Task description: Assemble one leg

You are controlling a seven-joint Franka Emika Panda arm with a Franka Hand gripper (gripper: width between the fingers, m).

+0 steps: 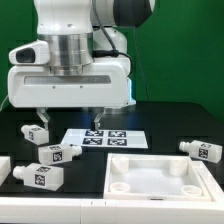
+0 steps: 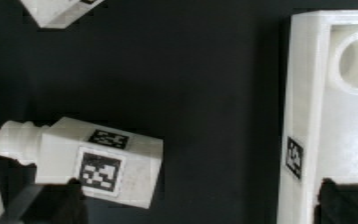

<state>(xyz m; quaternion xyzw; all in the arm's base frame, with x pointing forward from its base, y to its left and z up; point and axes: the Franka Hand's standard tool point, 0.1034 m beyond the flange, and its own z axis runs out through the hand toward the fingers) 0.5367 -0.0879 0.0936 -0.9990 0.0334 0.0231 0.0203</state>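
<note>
Several white legs with black-and-white tags lie on the black table: one (image 1: 37, 132) at the exterior view's left, one (image 1: 56, 153) in front of it, one (image 1: 40, 177) nearer the front, and one (image 1: 203, 150) at the right. My gripper (image 1: 67, 118) hangs open and empty above the table, between the left legs and the marker board. In the wrist view, a leg (image 2: 78, 152) lies on its side close to one fingertip (image 2: 51, 205), not between the jaws. Another leg (image 2: 60, 10) shows at the frame's edge. My gripper (image 2: 197, 205) holds nothing.
The large white square tabletop (image 1: 160, 183) lies at the front right and also shows in the wrist view (image 2: 327, 110), next to the other fingertip. The marker board (image 1: 105, 137) lies behind it. A white piece (image 1: 3, 166) sits at the left edge.
</note>
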